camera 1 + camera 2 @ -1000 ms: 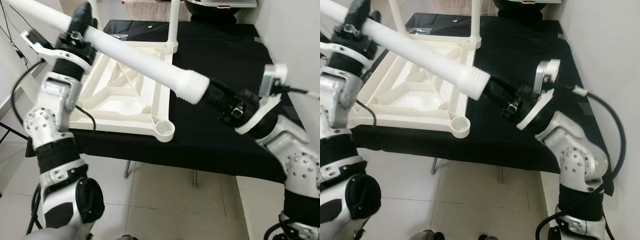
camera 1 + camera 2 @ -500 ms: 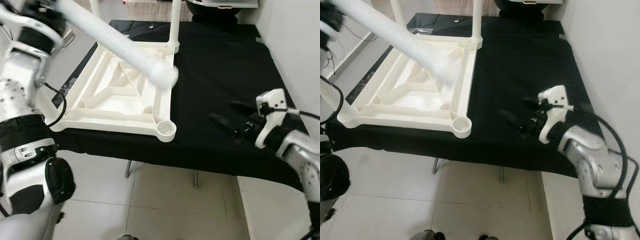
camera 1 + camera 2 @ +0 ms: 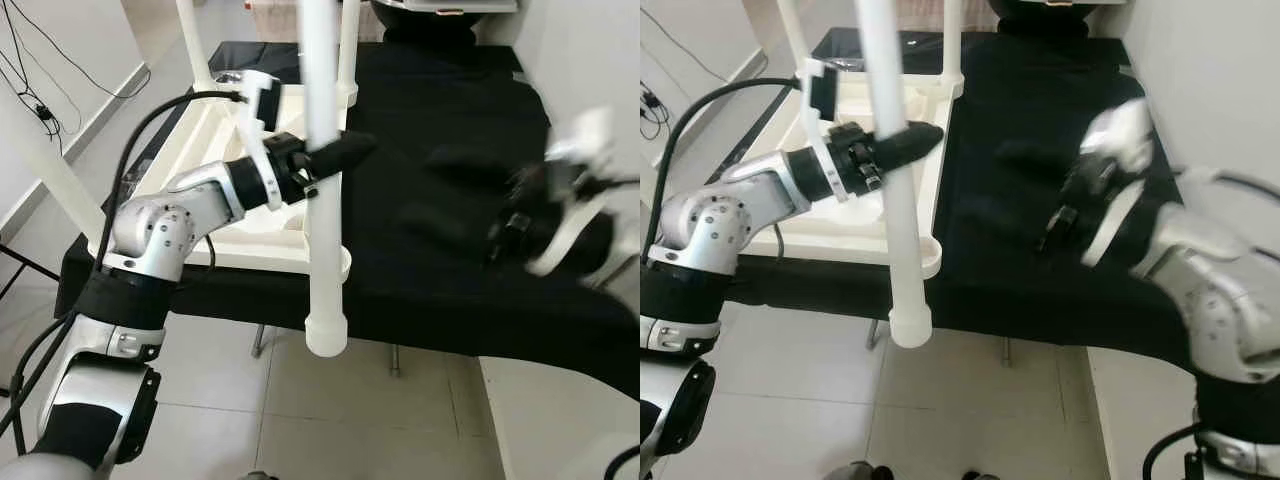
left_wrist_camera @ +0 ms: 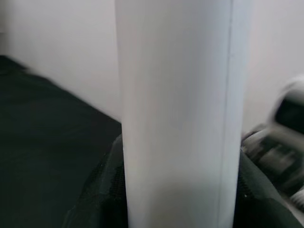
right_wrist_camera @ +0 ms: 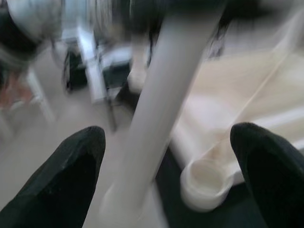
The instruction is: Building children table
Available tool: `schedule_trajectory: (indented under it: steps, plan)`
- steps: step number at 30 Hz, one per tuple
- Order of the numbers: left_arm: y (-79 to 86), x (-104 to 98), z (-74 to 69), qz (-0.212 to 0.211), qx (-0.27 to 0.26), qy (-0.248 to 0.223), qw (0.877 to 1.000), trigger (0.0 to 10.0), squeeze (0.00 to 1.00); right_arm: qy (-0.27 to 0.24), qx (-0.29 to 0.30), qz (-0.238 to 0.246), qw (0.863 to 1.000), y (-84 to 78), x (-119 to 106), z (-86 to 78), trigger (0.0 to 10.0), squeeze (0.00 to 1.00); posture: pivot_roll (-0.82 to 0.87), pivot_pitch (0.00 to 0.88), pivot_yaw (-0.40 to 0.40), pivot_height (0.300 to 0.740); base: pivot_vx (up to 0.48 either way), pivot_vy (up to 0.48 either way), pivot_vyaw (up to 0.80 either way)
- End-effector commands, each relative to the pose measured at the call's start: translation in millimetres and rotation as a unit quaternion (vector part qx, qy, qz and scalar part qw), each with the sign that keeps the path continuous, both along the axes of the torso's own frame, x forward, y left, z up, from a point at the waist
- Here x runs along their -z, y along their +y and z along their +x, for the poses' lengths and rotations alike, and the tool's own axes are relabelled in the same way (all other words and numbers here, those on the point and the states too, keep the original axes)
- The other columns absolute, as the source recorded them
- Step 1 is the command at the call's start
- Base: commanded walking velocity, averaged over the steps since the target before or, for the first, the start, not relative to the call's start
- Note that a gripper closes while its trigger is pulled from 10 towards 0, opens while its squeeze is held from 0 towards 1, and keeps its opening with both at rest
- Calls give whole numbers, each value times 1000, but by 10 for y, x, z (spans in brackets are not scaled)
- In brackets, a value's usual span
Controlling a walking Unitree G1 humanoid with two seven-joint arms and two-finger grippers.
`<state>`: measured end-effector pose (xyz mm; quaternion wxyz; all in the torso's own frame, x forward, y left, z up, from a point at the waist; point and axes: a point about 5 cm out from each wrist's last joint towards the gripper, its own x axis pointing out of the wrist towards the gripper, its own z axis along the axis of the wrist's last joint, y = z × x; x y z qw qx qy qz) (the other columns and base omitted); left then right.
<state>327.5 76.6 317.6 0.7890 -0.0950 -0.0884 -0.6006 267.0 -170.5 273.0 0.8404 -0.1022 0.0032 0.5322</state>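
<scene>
A long white table leg [image 3: 322,250] hangs upright, its lower end just in front of the table's front edge, close to the front right corner socket [image 3: 345,262] of the tabletop. My left gripper [image 3: 335,158] is shut on the leg's middle; the leg [image 4: 175,114] sits between the black fingers. The upside-down white tabletop [image 3: 845,228] lies on a black-covered table. Two legs [image 3: 348,50] [image 3: 190,40] stand upright in its far corners. My right gripper [image 3: 505,225], blurred, hovers over the black cloth to the right, open, its fingertips [image 5: 71,180] wide apart and facing the leg.
The black cloth [image 3: 440,110] to the right of the tabletop is bare. A white wall [image 3: 590,50] runs close along the right side. Tiled floor [image 3: 300,420] lies below the table's front edge. A white bar [image 3: 40,150] slants across the far left.
The left gripper has swung the leg from a slant over the tabletop to upright by the front right corner. The right gripper has turned over the black cloth and is blurred.
</scene>
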Motion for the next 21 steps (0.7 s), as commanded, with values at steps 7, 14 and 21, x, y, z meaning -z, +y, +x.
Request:
schedule_trajectory:
  steps: [7, 14, 21]
  plan:
    - [-105, -137, -161, -1, 59, -83, 995, 0, 0, 102, -2, -23, 995, 365, 432, 33, 10000, 1000, 26, 142, -4, 740, 0, 0, 0]
    - [-103, -120, -216, -9, 71, -91, 993, 0, 0, 124, -27, 60, 990, 557, 438, -17, 10000, 0, 21, 133, -4, 740, 0, 0, 0]
    - [-99, -78, -214, -21, 70, -91, 993, 0, 0, 107, -6, 142, 984, 777, 416, 20, 10000, 0, 22, 122, -3, 740, 0, 0, 0]
